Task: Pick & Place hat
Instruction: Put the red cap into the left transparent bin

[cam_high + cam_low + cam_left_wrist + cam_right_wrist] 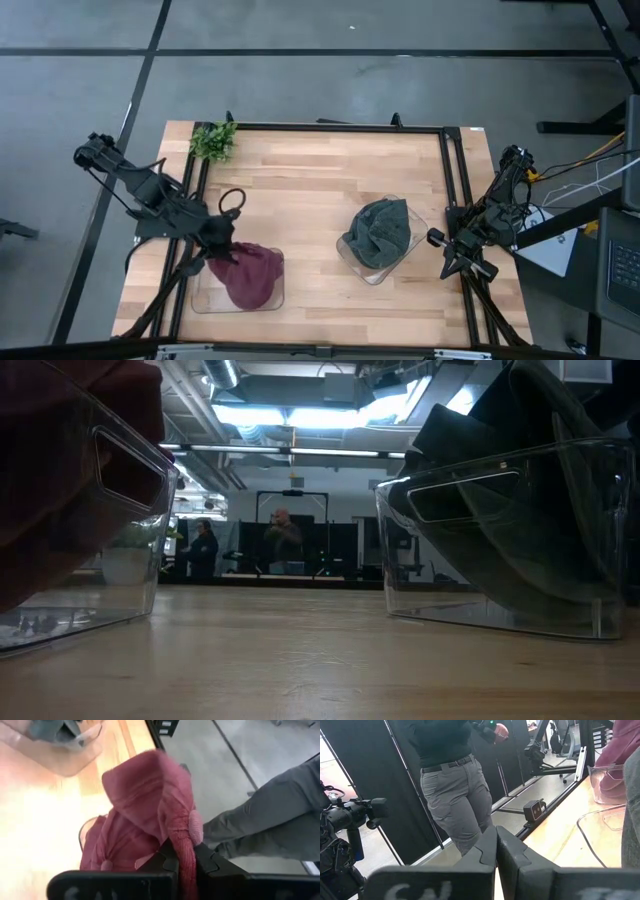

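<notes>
**Count of things on and around the table**

Two hats: one maroon hat [248, 275] and one grey hat [380, 232]. Two clear plastic bins: the left bin [200, 298] and the right bin [352, 262]. One small green plant [214, 141]. Two robot arms. Two people stand far off in the low view, and one person [451, 780] stands near in the right wrist view.

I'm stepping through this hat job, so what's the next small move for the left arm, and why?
Probably lower the red hat into its bin and let go. The left end effector is shut on a fold of it, as the left wrist view shows, and most of the hat sits in its clear bin. The right end effector waits shut at the table's right edge.
</notes>
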Tool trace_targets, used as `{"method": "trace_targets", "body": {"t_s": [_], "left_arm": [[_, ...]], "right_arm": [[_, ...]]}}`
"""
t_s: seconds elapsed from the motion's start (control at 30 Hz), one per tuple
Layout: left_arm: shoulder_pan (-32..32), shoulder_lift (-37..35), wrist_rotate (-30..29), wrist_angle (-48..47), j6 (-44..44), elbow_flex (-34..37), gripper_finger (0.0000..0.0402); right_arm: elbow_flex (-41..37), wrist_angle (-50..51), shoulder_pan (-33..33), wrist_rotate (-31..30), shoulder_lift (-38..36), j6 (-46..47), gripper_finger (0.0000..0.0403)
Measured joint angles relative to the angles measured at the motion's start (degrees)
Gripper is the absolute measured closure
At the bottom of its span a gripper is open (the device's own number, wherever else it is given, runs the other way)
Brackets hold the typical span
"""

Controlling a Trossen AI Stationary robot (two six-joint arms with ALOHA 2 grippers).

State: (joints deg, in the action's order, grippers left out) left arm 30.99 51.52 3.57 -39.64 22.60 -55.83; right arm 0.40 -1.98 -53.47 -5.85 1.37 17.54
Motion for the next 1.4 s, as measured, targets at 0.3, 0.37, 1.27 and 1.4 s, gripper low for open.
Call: {"method": "trace_targets", "body": {"t_s": [0.3, 0.37, 1.27, 1.4], "left_arm": [[0.1, 3.8, 1.6, -1.9, 0.2, 0.0, 0.0397], [0.1, 4.6, 2.2, -1.7, 0.2, 0.0, 0.0397], [-1.1, 14.8, 1.1, 1.8, 1.0, 4.7, 0.0396], [-1.2, 14.8, 1.1, 2.2, 2.1, 6.1, 0.0395]], "right_arm": [[0.0, 0.0, 0.0, 0.0, 0.0, 0.0, 0.0397], [0.0, 0.0, 0.0, 0.0, 0.0, 0.0, 0.0397], [0.0, 0.0, 0.0, 0.0, 0.0, 0.0, 0.0397], [0.0, 0.0, 0.0, 0.0, 0.0, 0.0, 0.0397]]}}
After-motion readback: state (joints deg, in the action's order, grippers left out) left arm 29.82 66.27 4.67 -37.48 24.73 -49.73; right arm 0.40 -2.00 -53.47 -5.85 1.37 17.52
